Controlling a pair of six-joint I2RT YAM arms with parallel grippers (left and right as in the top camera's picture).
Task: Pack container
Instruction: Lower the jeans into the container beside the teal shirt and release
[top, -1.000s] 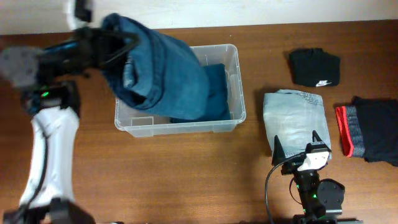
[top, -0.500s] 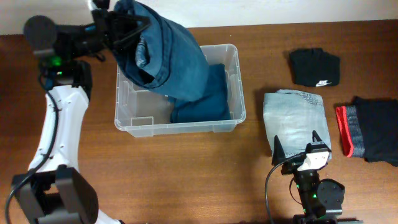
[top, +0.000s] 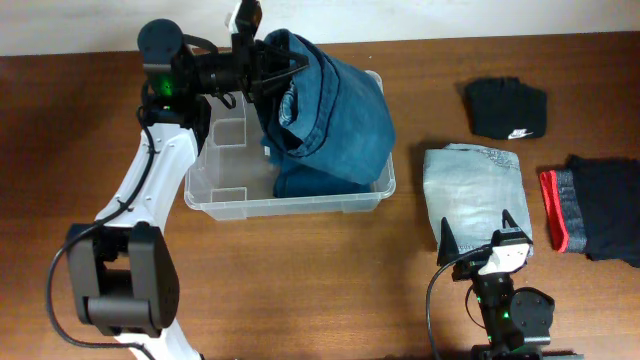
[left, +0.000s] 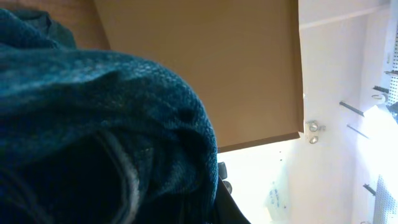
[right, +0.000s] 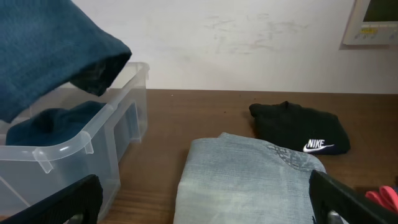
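Holding 1 jeans (top: 345, 125) over 1 container (top: 215, 192) w/ L tool (top: 275, 70) (R tool (top: 478, 232) wide); 3 garments (top: 472, 185) aside.

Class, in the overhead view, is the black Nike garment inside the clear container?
No, the Nike garment lies on the table, outside the container.

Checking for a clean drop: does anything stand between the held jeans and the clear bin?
Nothing visible does. The jeans hang from the left gripper directly over the right half of the container. Blue cloth already lies inside beneath them, and the left part of the floor is bare.
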